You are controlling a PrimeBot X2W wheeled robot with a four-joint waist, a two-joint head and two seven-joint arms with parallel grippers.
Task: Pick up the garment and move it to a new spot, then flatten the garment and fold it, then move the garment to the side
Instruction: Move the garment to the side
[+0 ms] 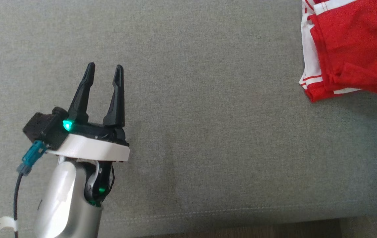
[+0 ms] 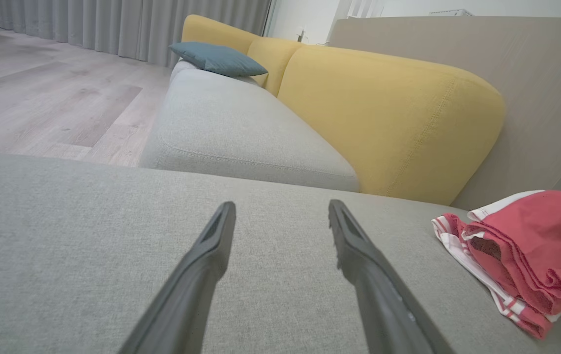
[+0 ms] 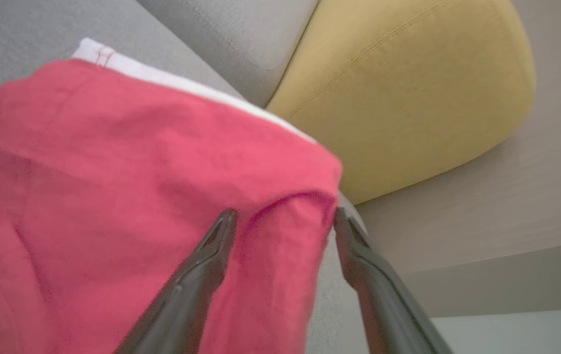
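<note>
Two pincers are hanging wide open, holding nothing: my left pincer (image 1: 105, 66) well away from the yellow backrest (image 2: 388, 113), my right pincer (image 3: 284, 214) near it, over a red fold. The garment (image 1: 357, 43), red with white trim, is lying bunched on the grey woven seat (image 1: 208, 132) beside that backrest. I am judging it light and soft; its thick folded edge is offering the surest pinch.

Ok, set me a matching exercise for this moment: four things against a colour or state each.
Things:
1. garment
2. left gripper
3. backrest cushion
4. pillow

Colour or state:
A. yellow
B. red with white trim
C. blue-grey
D. open, over the bare grey seat

Pairs: 1-B, 2-D, 3-A, 4-C.
</note>
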